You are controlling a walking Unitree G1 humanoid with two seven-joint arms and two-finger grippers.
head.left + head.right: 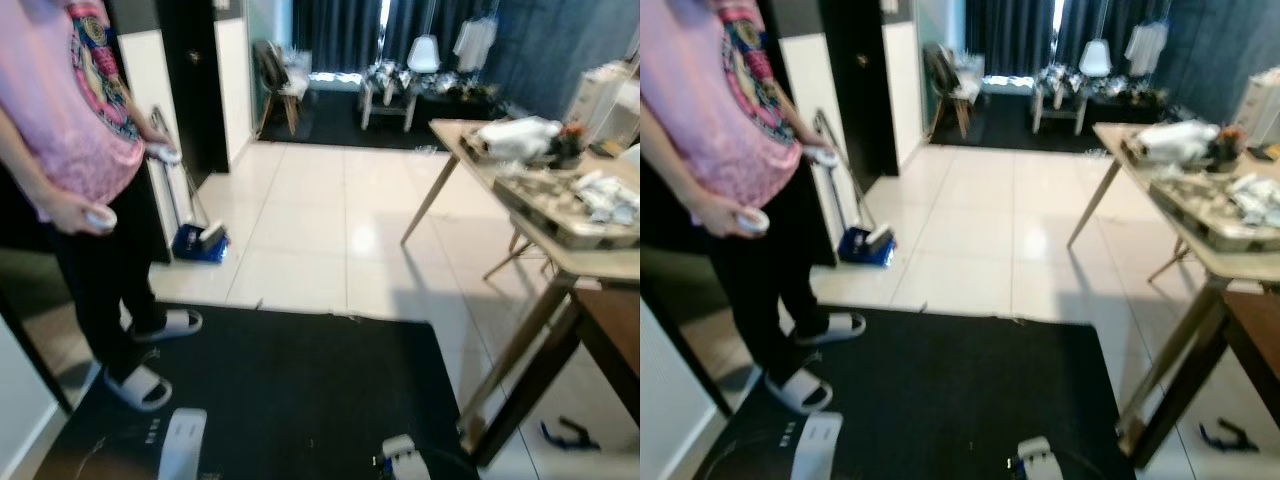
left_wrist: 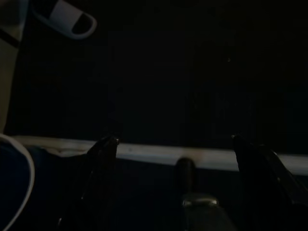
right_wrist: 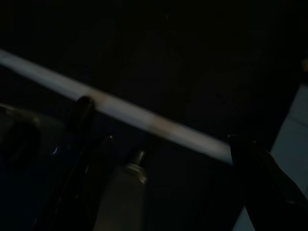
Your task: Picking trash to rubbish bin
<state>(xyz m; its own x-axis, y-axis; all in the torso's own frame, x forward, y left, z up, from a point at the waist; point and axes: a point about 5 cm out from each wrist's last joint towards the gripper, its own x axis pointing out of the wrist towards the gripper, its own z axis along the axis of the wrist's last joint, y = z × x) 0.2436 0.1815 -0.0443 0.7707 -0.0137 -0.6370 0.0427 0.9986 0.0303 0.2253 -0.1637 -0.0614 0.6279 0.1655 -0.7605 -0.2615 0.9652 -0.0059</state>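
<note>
Both arms hang low over a black floor mat (image 1: 290,390); my left arm (image 1: 182,440) and right arm (image 1: 400,458) show at the bottom of the eye views. In the dark left wrist view my left gripper (image 2: 173,139) stands open with nothing between its fingers. In the right wrist view my right gripper (image 3: 172,139) is also open and empty. A white plastic bag (image 1: 515,135) and crumpled wrappers (image 1: 605,195) lie among the clutter on a wooden table (image 1: 560,255) at the right. The picture is blurred.
A person in a pink shirt (image 1: 70,110) stands at the left on the mat, a controller in each hand. A blue dustpan (image 1: 200,242) leans by the dark doorway. A small blue object (image 1: 565,435) lies under the table. Pale tiles (image 1: 330,220) run to chairs at the back.
</note>
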